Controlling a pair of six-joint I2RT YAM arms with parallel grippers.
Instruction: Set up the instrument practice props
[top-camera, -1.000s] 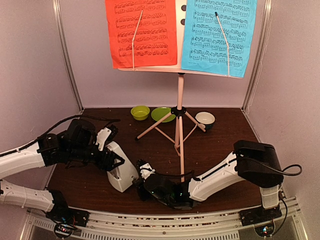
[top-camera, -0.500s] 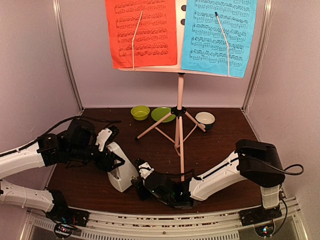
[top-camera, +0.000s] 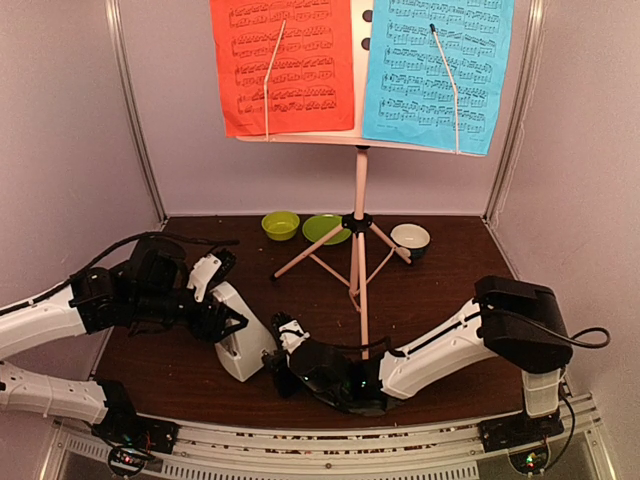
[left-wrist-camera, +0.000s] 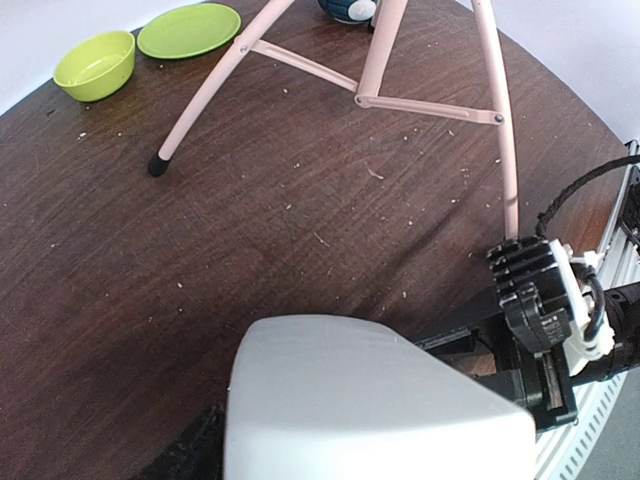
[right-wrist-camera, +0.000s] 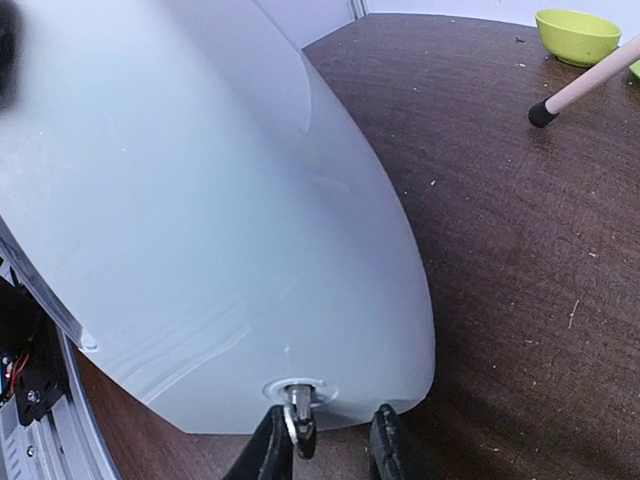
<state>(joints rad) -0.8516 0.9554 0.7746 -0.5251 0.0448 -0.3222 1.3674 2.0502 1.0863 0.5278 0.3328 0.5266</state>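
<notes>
- The white pyramid-shaped metronome (top-camera: 245, 350) stands on the dark wooden tabletop (top-camera: 440, 285), left of the pale pink tripod music stand (top-camera: 360, 190).
- The left gripper (top-camera: 232, 325) clamps its top.
- The right gripper (right-wrist-camera: 328, 445), fingers parted, straddles the small metal knob (right-wrist-camera: 298, 410) low on its side.

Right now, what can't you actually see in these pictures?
Fingers of the left gripper: the metronome covers them in the left wrist view, and from above they are too dark and small to tell their grip.
Tops of the music stand, red page and cyan page: cut off by the top view's upper edge.
Face of the metronome: the right wrist view is so close that only a blank white side shows.
</notes>
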